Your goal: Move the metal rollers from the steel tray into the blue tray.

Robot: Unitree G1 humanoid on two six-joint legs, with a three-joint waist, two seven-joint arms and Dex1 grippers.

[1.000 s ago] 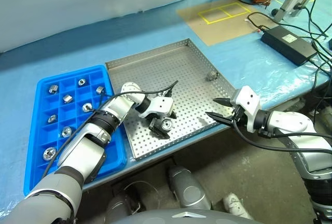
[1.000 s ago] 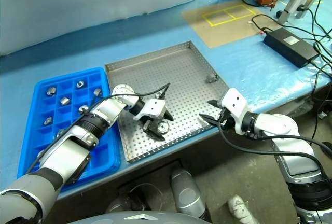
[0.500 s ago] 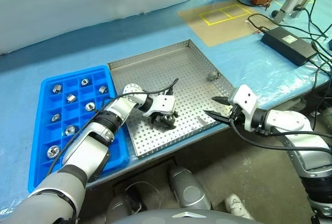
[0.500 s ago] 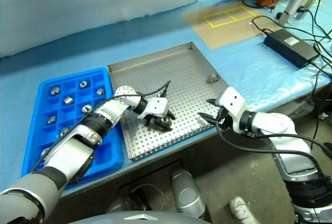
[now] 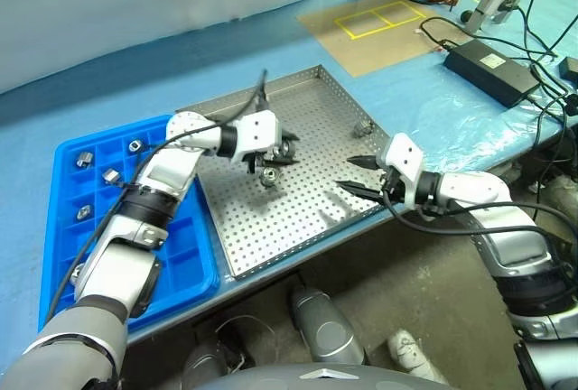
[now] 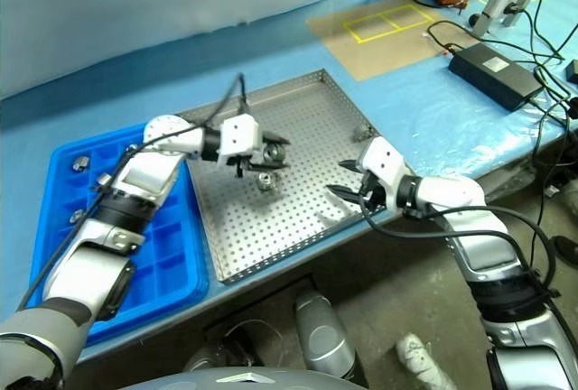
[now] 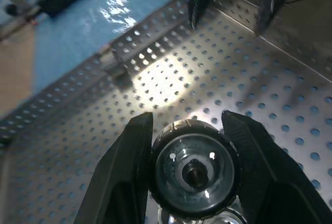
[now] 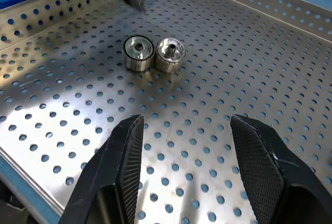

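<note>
Our right gripper (image 5: 350, 176) hovers spread over the steel tray (image 5: 307, 218) at 4 o'clock. Our left gripper (image 7: 189, 169) pinches one metal roller (image 7: 193, 164) above tray centre; two rollers (image 8: 154, 54) lie below. The blue tray (image 5: 185, 255) sits at 9 o'clock.

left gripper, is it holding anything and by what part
Yes: the left gripper is shut on a roller, one finger on each side of its round rim. The right gripper is open and holds nothing.

The steel tray (image 5: 307, 110) is shiny silver perforated metal. The metal rollers (image 8: 154, 54) are shiny polished metal. The blue tray (image 5: 185, 250) is smooth glossy plastic.
</note>
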